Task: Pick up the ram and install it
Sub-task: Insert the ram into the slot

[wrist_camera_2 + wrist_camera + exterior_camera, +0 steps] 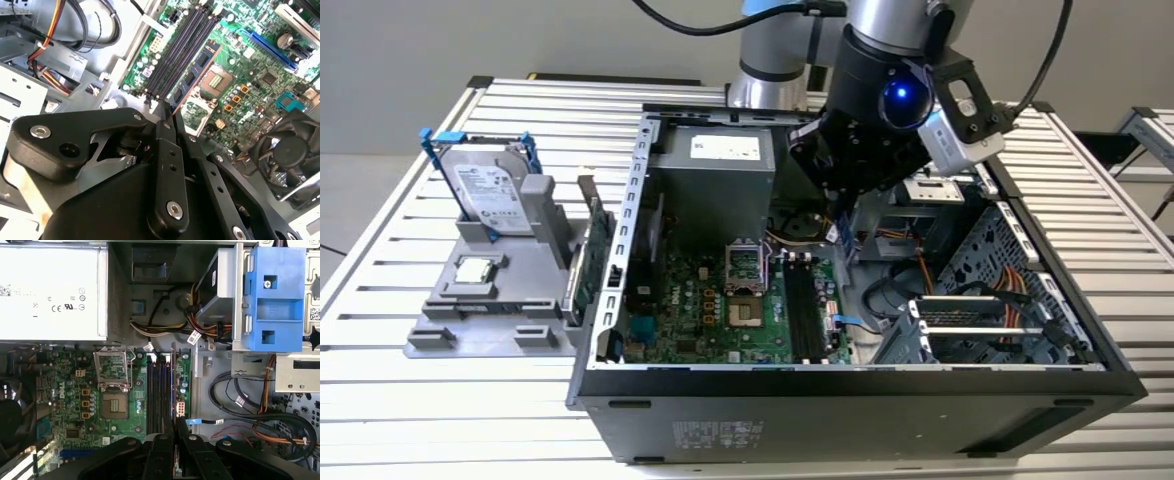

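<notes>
In the exterior view we are seeing our hand (843, 215) hanging inside the open computer case (854, 380), which is lying on the slatted tabletop (400, 430). The hand is sitting over the far end of the memory slots (803, 310) on the green motherboard (720, 310). On the exterior view's left, a silver hard drive (491, 195) is standing upright in a grey holder (480, 310), well apart from the case. We can make out the ram from here.

In the second wrist view our fingers (167, 150) are pressing together on the near end of the ram (197, 72), a slim blue stick with dark chips. It is reaching away from the hand above the motherboard (250, 65), running alongside the black memory slots (182, 47) and just beside the processor socket (215, 80). Whether it is touching a slot, we cannot tell. A black fan (287, 150) is sitting near the hand.

In the first wrist view we are looking along the hand (175, 432), and the ram (173, 380) is showing edge-on as a thin line beside the slots (157, 390). The power supply (52, 290) and a blue bracket (277, 300) are lying beyond.
</notes>
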You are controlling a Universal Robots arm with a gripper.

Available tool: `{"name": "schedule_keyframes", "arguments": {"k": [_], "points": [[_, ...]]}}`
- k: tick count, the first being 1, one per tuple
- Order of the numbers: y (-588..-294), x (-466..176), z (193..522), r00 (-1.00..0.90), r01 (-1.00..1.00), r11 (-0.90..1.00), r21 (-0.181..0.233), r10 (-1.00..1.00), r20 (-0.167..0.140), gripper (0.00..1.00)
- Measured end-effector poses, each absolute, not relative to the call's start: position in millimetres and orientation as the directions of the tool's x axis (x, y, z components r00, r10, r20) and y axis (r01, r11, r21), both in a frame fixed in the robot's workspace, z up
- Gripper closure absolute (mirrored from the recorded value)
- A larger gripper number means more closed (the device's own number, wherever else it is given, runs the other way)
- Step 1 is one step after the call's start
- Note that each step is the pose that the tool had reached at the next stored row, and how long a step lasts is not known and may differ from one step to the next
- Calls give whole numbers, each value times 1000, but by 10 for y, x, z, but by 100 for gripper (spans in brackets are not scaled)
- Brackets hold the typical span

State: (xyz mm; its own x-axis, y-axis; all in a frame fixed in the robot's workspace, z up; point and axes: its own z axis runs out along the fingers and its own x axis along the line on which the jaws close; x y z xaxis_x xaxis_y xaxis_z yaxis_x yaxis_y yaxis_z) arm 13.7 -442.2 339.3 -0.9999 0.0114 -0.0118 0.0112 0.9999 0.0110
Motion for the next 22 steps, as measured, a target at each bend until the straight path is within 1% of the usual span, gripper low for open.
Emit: {"name": "schedule_keyframes", "arguments": {"k": [22], "points": [[-4402,140,3312,-1000,21,1000,11,22,-12,100]]}}
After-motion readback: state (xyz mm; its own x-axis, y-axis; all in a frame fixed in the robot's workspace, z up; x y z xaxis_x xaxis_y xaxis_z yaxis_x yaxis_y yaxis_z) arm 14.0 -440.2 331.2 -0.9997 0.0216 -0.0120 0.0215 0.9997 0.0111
